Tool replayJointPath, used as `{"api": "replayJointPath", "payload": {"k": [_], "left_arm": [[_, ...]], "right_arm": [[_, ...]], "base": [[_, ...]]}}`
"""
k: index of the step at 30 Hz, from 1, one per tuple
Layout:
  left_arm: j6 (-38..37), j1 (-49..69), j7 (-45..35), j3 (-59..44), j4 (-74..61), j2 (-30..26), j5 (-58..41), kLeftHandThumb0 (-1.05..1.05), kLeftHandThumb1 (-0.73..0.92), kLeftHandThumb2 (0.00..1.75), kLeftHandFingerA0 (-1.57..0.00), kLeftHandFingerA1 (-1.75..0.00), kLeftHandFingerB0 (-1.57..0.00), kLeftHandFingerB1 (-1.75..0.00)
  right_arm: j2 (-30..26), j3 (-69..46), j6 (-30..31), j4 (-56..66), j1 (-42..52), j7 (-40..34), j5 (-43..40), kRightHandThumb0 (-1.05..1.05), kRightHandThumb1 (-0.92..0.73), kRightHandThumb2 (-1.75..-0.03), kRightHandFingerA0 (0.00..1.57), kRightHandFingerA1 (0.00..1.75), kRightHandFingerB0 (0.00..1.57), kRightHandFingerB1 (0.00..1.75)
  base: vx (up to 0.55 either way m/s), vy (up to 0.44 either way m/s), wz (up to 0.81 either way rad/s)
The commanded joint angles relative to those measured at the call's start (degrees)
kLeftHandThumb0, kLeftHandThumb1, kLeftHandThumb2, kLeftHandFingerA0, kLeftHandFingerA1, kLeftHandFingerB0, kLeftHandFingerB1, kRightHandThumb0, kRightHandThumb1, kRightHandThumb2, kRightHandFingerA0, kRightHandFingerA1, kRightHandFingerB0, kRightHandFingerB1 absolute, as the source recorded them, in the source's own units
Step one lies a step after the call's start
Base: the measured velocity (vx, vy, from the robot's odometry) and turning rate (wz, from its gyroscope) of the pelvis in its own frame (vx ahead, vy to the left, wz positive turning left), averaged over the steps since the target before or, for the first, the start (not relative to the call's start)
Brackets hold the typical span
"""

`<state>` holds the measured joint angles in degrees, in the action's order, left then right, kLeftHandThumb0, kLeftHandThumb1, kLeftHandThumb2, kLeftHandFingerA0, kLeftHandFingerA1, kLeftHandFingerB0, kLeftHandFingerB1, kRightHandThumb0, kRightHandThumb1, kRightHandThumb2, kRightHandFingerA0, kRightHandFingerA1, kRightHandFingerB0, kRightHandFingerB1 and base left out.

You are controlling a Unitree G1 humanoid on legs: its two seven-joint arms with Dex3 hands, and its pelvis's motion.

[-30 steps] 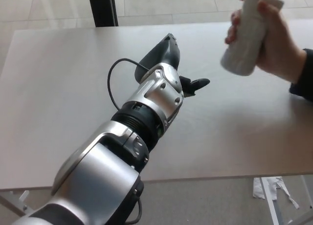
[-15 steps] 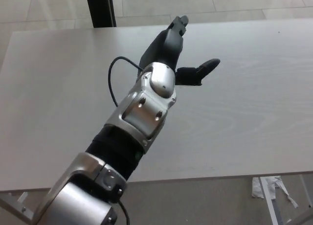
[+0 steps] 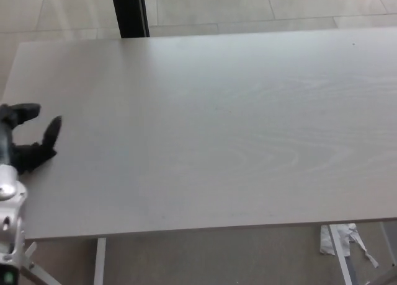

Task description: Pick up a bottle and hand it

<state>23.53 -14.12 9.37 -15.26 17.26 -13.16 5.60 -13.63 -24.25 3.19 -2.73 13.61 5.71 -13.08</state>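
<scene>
No bottle shows in the head view. My left hand is at the far left edge of the picture, over the left end of the pale wooden table. Its black fingers are spread apart and hold nothing. Below the hand, the silver wrist runs down the left border. My right hand is out of the picture, and no person is in sight.
A dark post stands behind the table's far edge on the tiled floor. White scraps lie on the floor under the table's front right corner. A thin table leg shows at the lower left.
My left arm has pulled back from the table's middle to the far left edge, hand empty. The person's hand holding the white bottle, seen a second ago, has left the picture.
</scene>
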Motion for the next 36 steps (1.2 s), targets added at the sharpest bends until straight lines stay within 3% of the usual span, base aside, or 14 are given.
{"api": "replayJointPath", "payload": {"k": [1,2,4,5,22,23,25,26,27,29,30,33,34,36], "left_arm": [[-16.8,26.1,-3.2,-54.5,8.0,-19.1,-24.2,-0.74,0.74,0.62,-0.68,-0.9,-0.43,-0.83],[-17.5,26.3,-3.0,-53.3,11.3,-18.7,-24.5,-0.72,0.59,1.07,-0.75,-0.94,-0.42,-0.76],[-14.8,26.5,-1.9,-53.2,9.3,-16.9,-24.1,-0.73,0.58,1.07,-0.75,-0.94,-0.41,-0.76],[-15.9,26.6,-2.2,-52.7,10.0,-16.2,-24.3,-0.73,0.74,0.62,-0.72,-1.04,-0.35,-0.83],[-24.6,27.7,-16.5,-37.4,29.6,-17.6,-14.6,-0.77,0.64,0.6,-0.75,-0.73,-0.32,-0.6],[-24.0,28.8,-19.1,-36.0,27.7,-16.5,-14.7,-0.76,0.59,0.58,-0.82,-0.73,-0.45,-0.59],[-23.3,29.6,-21.5,-35.7,26.9,-16.2,-15.9,-0.74,0.48,0.96,-0.84,-0.78,-0.45,-0.63],[-23.1,29.3,-23.0,-35.8,27.7,-16.2,-16.8,-0.74,0.62,0.6,-0.88,-0.7,-0.57,-0.54],[-22.9,29.3,-23.3,-35.2,27.7,-15.8,-16.8,-0.78,0.64,0.6,-0.8,-0.67,-0.55,-0.56],[-23.1,29.2,-23.9,-34.9,28.3,-15.7,-17.1,-0.78,0.62,0.59,-0.77,-0.67,-0.54,-0.56],[-23.1,29.2,-24.5,-35.0,28.8,-15.5,-17.6,-0.78,0.61,0.59,-0.76,-0.66,-0.56,-0.55],[-24.8,28.5,-26.0,-35.9,29.7,-15.4,-19.4,-0.77,0.6,0.58,-0.75,-0.65,-0.58,-0.54],[-25.7,28.1,-26.5,-36.7,30.1,-15.0,-20.5,-0.76,0.58,0.58,-0.79,-0.65,-0.59,-0.54],[-28.2,27.4,-26.5,-36.8,31.0,-14.9,-20.7,-0.78,0.58,0.58,-0.76,-0.61,-0.6,-0.52]], "right_arm": [[-2.3,-10.2,5.2,-1.9,3.2,-3.6,-4.8,-0.54,-0.63,-0.66,0.49,0.71,0.34,0.53],[-2.4,-10.2,4.7,-2.8,3.1,-3.4,-4.5,-0.54,-0.63,-0.66,0.47,0.68,0.33,0.51],[-2.5,-10.3,4.3,-3.2,3.4,-3.3,-4.0,-0.53,-0.65,-0.66,0.5,0.69,0.34,0.52],[-2.5,-10.5,4.4,-3.4,3.3,-3.1,-4.2,-0.54,-0.64,-0.65,0.5,0.68,0.35,0.51],[-1.4,-12.0,5.7,-2.3,4.2,-2.5,-3.4,-0.54,-0.63,-0.66,0.55,0.7,0.33,0.51],[-1.5,-11.9,5.1,-3.1,4.1,-2.3,-3.0,-0.55,-0.49,-0.96,0.49,0.7,0.29,0.58],[-1.3,-11.9,5.4,-2.7,4.4,-2.2,-2.8,-0.54,-0.49,-0.96,0.48,0.7,0.28,0.58],[-1.1,-12.2,5.5,-2.8,4.2,-2.0,-3.4,-0.52,-0.64,-0.66,0.47,0.67,0.33,0.5],[-1.1,-12.4,4.3,-3.5,4.2,-1.5,-3.6,-0.54,-0.48,-0.94,0.41,0.69,0.3,0.59],[-0.9,-12.6,4.1,-3.4,4.3,-1.4,-3.6,-0.59,-0.47,-0.94,0.43,0.7,0.31,0.6],[-0.8,-12.7,4.5,-2.8,4.5,-1.5,-3.7,-0.58,-0.63,-0.64,0.5,0.71,0.34,0.54],[-0.5,-12.6,5.1,-2.4,3.9,-2.0,-3.7,-0.58,-0.48,-0.94,0.43,0.69,0.31,0.59],[-0.8,-12.6,3.5,-3.9,3.6,-1.9,-3.0,-0.56,-0.63,-0.64,0.48,0.69,0.34,0.53],[-0.8,-12.9,3.8,-3.6,3.6,-1.6,-3.6,-0.57,-0.62,-0.64,0.51,0.7,0.34,0.54]], "base": [[0.0,0.0,0.0],[0.0,0.0,0.0],[0.0,0.0,0.0],[0.0,0.0,0.0],[0.0,0.0,0.0],[0.0,0.0,0.0],[0.0,0.0,0.0],[0.0,0.0,0.0],[0.0,0.0,0.0],[0.0,0.0,0.0],[0.0,0.0,0.0],[0.0,0.0,0.0],[0.0,0.0,0.0],[0.0,0.0,0.0]]}}
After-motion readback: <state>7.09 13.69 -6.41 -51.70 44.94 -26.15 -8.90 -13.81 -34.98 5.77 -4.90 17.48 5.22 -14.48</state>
